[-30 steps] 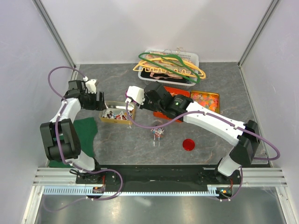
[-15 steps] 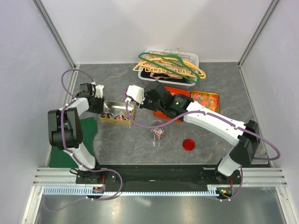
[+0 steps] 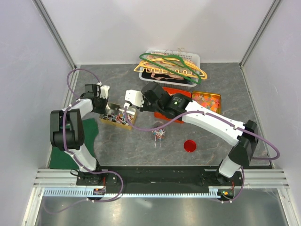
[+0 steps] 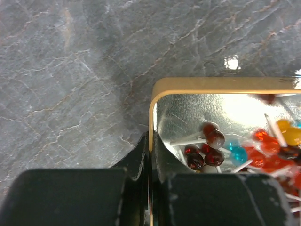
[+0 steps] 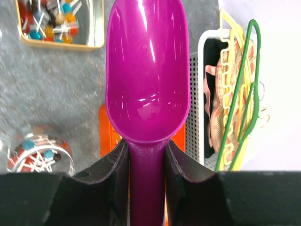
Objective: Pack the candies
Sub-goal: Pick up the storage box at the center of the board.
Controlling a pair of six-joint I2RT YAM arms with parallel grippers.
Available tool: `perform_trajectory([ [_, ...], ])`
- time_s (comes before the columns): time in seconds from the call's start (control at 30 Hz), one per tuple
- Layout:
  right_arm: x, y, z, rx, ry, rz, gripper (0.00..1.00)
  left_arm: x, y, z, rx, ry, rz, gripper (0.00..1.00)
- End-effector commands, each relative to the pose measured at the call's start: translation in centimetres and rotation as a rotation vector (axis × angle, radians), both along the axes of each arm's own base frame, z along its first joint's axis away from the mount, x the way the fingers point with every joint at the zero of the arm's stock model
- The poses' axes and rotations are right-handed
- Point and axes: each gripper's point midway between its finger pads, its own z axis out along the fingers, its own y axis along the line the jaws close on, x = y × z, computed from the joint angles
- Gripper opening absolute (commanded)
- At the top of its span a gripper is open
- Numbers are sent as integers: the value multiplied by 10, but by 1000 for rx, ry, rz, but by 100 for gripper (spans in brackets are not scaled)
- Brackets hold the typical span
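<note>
At the left end effector (image 4: 150, 146): pinched almost fully closed on the thin wall of a shallow rectangular gold metal tin (image 4: 211, 84), right by its rounded corner, one finger outside and one inside. Just past the inner finger, on the tin's shiny floor: the small round candies (image 4: 209, 148), dark red, bright red, blue and yellow, on thin white sticks (heaped thicker on the side away from the grip). Beneath, a grey marbled table (image 4: 70, 70).

At the right end effector (image 5: 146, 157): closed firmly round the stem of a glossy magenta plastic scoop (image 5: 148, 80), bowl pointing away from the fingers and carrying nothing. Down and to the left of those fingers, a round clear glass jar (image 5: 40, 154) with a few candies already in it. Up and to the left, the gold tin again, off to the side of the scoop's bowl.

Judged for handling: light, hard, smooth little balls, likely to roll and skate on bare metal, with sticks apt to tangle and snag on a rim. Too small and loose for picking singly. Better taken in bulk from beneath, scoop lip slid along the tin floor. Probably worth pinning the tin at its wall during that push, against sliding. Slow tipping over the jar mouth, to spare spills.
</note>
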Motion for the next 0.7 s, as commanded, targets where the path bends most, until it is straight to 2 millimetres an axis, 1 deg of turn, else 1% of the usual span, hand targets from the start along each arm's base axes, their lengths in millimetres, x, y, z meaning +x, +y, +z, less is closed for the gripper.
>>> perform_trajectory([
  [0.0, 4, -5, 19, -85, -74, 6, 0, 2, -23, 30, -98, -52, -80, 2],
  [0.03, 4, -4, 24, -81, -83, 7, 0, 2, -29, 35, -129, -54, -92, 2],
  [0.1, 5, -7, 29, -87, -92, -2, 0, 2, -41, 45, -190, -53, -112, 2],
  [0.27, -2, -7, 44, -60, -103, 8, 0, -2, -61, 53, -292, -24, -159, 2],
  [0.3, -3, -6, 48, -53, -107, 12, 0, -3, -67, 56, -326, -16, -177, 2],
  [0.37, -8, -4, 47, -72, -104, 30, 0, -6, -74, 58, -368, -3, -197, 2],
  [0.4, -10, -2, 51, -70, -111, 38, 0, -6, -81, 64, -411, -7, -224, 2],
  [0.43, -11, -1, 50, -79, -111, 44, 0, -10, -86, 63, -439, 16, -235, 2],
  [0.47, -13, -1, 51, -91, -114, 54, 0, -11, -90, 64, -465, 23, -245, 2],
  [0.5, -15, 1, 53, -93, -120, 64, 0, -12, -97, 70, -512, 24, -273, 2],
  [0.53, -15, 1, 56, -94, -122, 67, 0, -15, -101, 69, -533, 44, -278, 2],
  [0.57, -16, 1, 56, -103, -122, 75, 0, -17, -106, 73, -575, 49, -297, 2],
  [0.6, -18, 3, 60, -98, -127, 84, 0, -17, -109, 74, -591, 55, -307, 2],
  [0.67, -17, 2, 60, -117, -134, 87, 0, -19, -112, 74, -604, 64, -319, 2],
])
